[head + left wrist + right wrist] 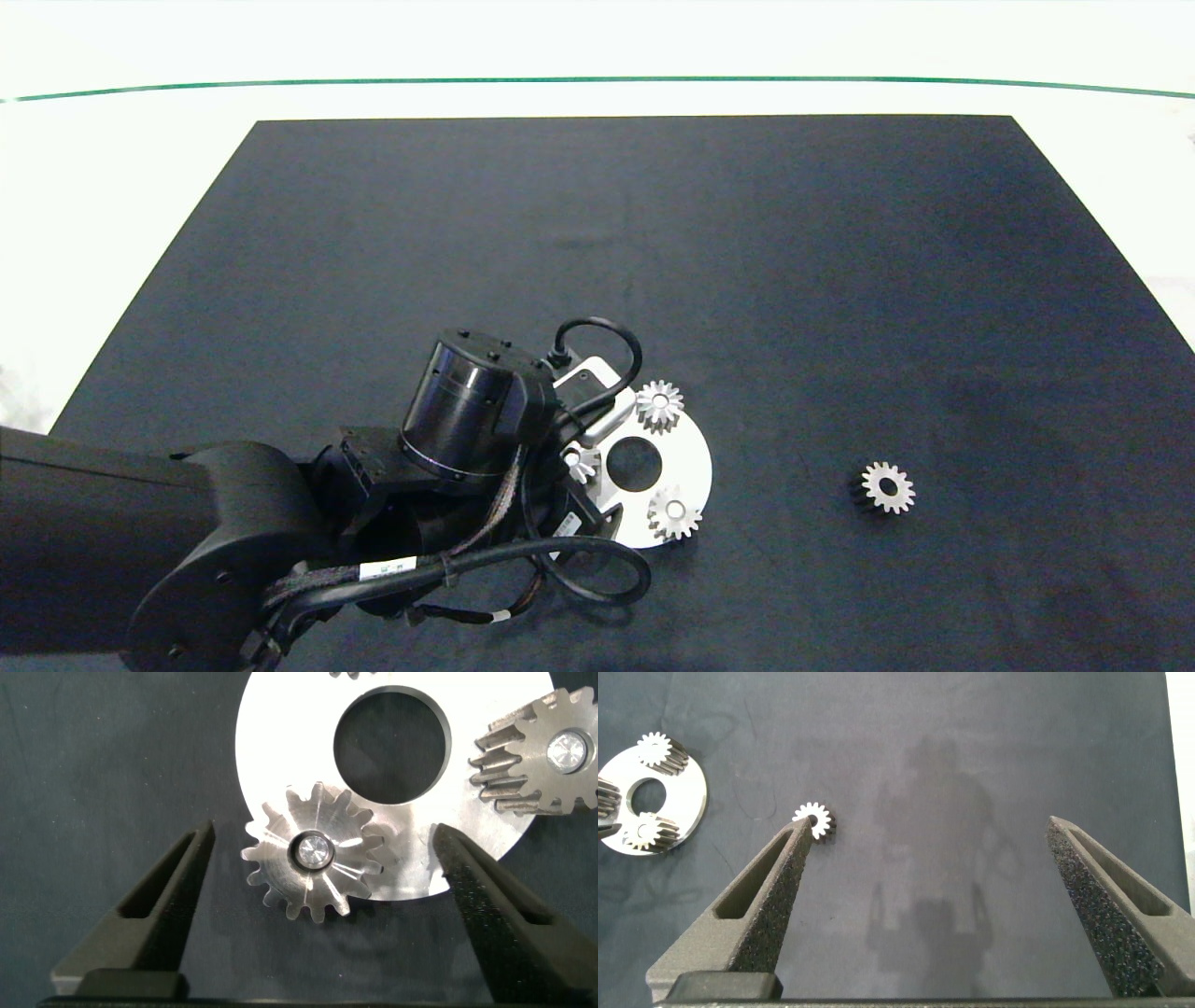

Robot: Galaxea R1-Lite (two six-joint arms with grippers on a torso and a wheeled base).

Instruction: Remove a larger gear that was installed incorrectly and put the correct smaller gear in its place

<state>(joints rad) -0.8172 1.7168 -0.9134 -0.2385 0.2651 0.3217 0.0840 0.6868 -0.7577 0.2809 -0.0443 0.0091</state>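
The larger gear sits on a peg at the rim of the round silvery plate, overhanging its edge. My left gripper is open, one finger on each side of this gear and neither touching it. In the head view my left arm covers that side of the plate, and only a sliver of the larger gear shows. The smaller gear lies loose on the black mat to the plate's right. My right gripper hangs open and empty high above the mat, with the smaller gear far below.
Two more small gears stand on pegs on the plate around its centre hole. One of them is close beside my left gripper's finger. The black mat ends at a white table surface.
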